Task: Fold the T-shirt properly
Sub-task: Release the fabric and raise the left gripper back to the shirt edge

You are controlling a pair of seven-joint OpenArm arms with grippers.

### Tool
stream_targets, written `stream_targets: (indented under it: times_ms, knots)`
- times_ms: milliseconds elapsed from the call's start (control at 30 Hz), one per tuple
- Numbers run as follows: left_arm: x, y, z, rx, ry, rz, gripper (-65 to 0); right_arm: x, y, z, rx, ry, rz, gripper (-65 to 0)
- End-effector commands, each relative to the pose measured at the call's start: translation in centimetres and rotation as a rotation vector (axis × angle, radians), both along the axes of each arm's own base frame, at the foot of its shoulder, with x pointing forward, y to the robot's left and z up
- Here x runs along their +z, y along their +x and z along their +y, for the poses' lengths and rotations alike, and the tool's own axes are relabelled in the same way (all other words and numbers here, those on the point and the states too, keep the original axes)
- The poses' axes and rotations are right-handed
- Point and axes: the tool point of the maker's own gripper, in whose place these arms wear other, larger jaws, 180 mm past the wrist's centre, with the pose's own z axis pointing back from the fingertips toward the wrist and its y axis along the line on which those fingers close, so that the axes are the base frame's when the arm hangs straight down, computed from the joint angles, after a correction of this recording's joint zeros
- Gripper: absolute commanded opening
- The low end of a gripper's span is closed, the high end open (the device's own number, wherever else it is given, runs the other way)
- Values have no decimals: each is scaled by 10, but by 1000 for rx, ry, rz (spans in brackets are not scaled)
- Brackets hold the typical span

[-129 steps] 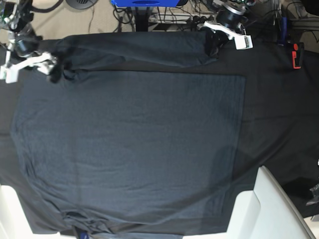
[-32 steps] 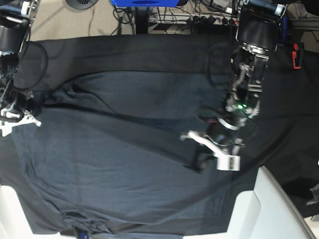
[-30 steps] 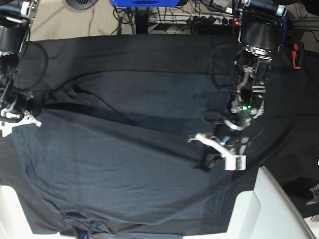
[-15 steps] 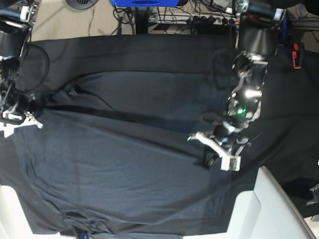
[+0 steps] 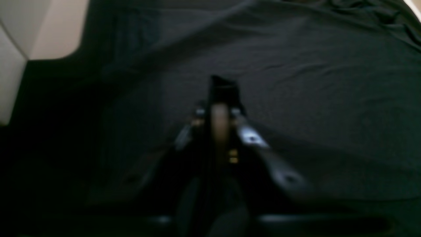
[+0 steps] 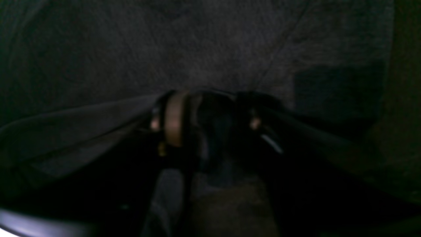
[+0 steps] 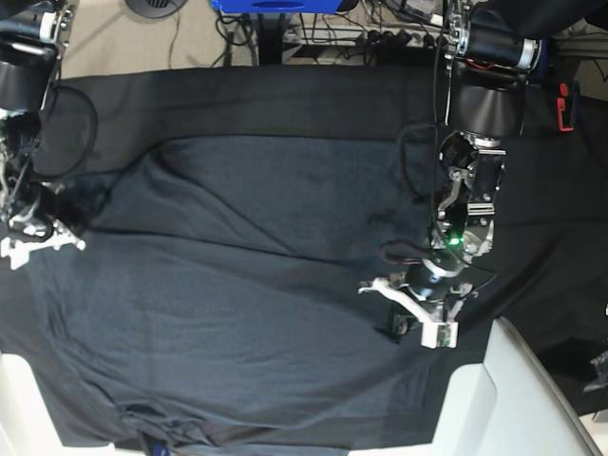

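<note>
Smooth black tablecloth (image 7: 285, 95) carries my big charcoal heathered knit T-shirt (image 7: 237, 285), spread wide across it, left gripper (image 7: 418, 318) low at one side edge, right gripper (image 7: 38, 242) opposite, the left one's jaws nearly shut, the right one's partly open.

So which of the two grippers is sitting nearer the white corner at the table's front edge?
The left gripper, on the T-shirt right beside it.

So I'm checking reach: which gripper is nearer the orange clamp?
Left. The left gripper sits below and left of the orange clamp, on that half; the right gripper is at the opposite edge.
</note>
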Motion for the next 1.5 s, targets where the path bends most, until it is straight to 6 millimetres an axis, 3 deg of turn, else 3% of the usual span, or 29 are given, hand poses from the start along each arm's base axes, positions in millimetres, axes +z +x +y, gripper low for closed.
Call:
stream_targets:
  times_ms: [0,100,167,333,433,533,600,733,833,900,967,1100,1467]
  knots:
    - [25,15,6,16,-13,-77,-413,24,20,-12,-4,-41,-88,-347]
    - [32,17,25,75,-31,-96,-204,40,27,-13,3,-69,-147,-269]
    - [42,18,38,112,-40,-119,-145,56,29,-14,12,-96,-196,-266]
    - [73,4,81,195,-17,-205,-140,91,20,-10,44,-179,-322,-266]
    - [81,-11,101,206,34,-221,-137,84,3,1,53,-171,-309,-266]
    - [82,-19,108,197,67,-219,-137,67,-14,12,49,-143,-269,-266]
    - [77,-37,110,198,78,-209,-137,57,-30,9,14,-128,-241,-267]
    - [57,-92,119,188,134,-141,-138,41,-68,-11,-157,-86,-208,-267]
    - [31,-132,120,169,153,-51,-142,38,-84,-19,-179,-61,-253,-267]
    - [14,-154,119,190,75,3,-142,34,-89,-19,-159,-40,-277,-267]
    - [0,-173,118,236,-61,49,-142,23,-88,-19,-166,-6,-271,-267]
    - [-14,-207,140,394,-305,97,-142,-3,-88,-21,-205,53,-219,-267]
    - [-43,-246,143,443,-331,203,-142,-24,-57,-33,-242,138,-185,-267]
